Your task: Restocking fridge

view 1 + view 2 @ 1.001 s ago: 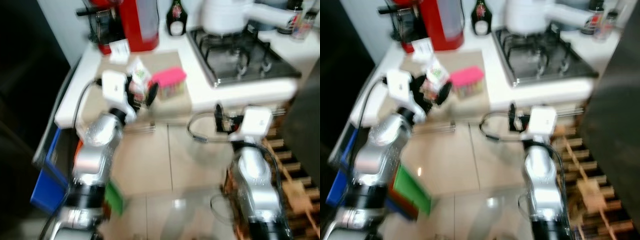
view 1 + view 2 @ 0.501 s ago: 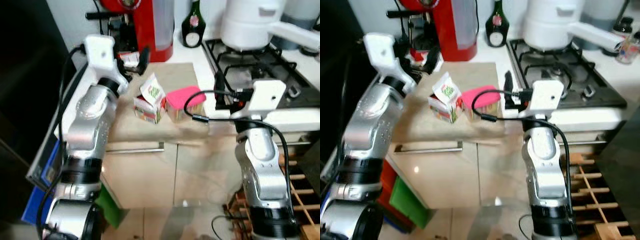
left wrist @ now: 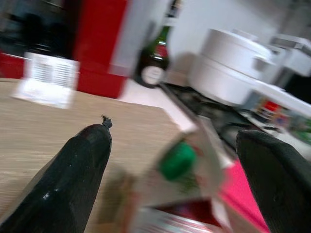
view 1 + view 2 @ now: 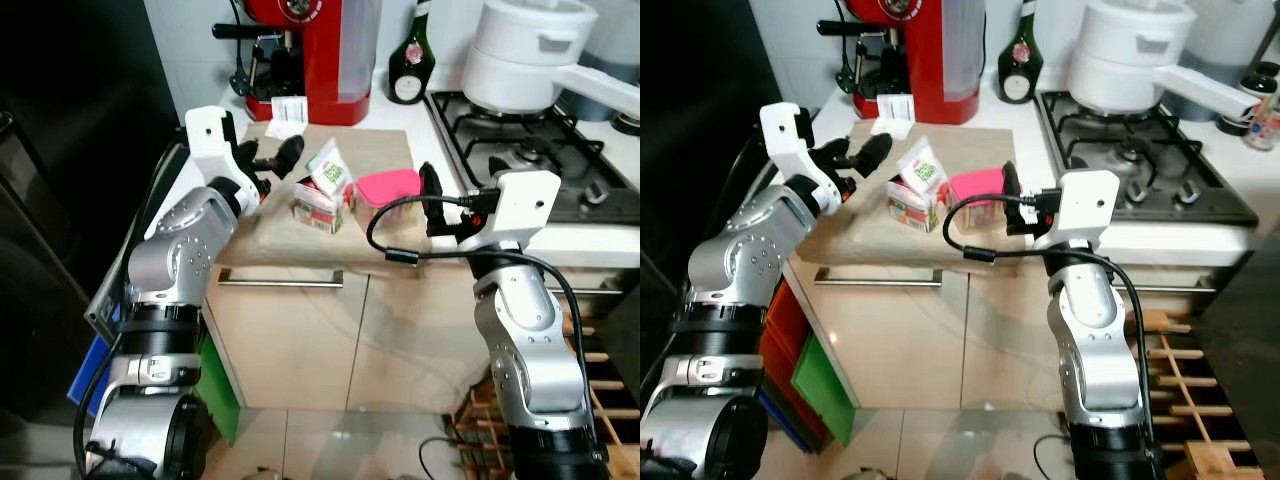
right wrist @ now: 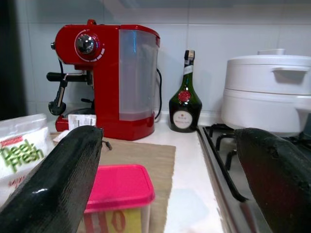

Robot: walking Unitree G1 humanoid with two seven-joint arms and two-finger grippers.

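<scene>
Restocking looks barely begun: the milk carton (image 4: 325, 187) and pink-lidded tub (image 4: 388, 197) sit untouched on the worktop (image 4: 300, 232) before the red coffee machine (image 4: 325, 45), with the left claw (image 4: 268, 162) and right claw (image 4: 432, 199) spread wide, empty, just beside them.
</scene>
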